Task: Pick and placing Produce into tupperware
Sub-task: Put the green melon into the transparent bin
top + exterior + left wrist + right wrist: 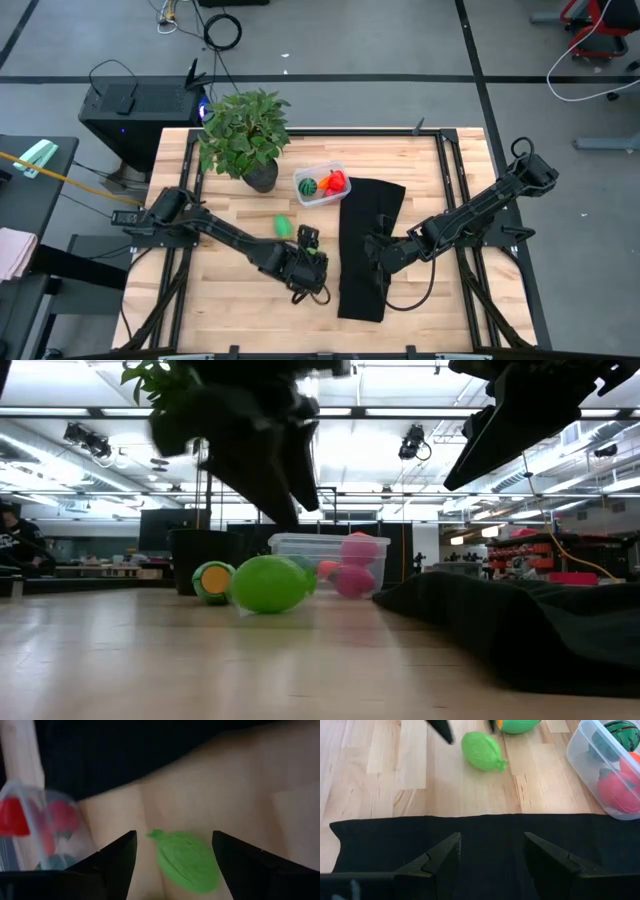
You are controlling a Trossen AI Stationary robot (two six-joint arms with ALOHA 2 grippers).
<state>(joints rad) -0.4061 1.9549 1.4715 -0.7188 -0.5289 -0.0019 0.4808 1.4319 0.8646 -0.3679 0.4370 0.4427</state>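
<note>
**Closing on the last green pieces**

Counting what you have so far: the clear tub sits toward the far edge of the worktop, just beside the potted plant. It already holds a dark green round piece, red pieces and something orange, though you cannot count them exactly.

Two light green pieces remain on the bare wood, mid-table. Your left gripper hangs over one green piece, fingers spread wide on either side of it, not touching it yet. The second green piece, with an orange face, lies just beside the first, on the plant's side.

Your right gripper waits over the black cloth just right of the table's middle, fingers spread, holding nothing.

Judgement: well past halfway. Two pieces left; grasp not yet made.
</note>
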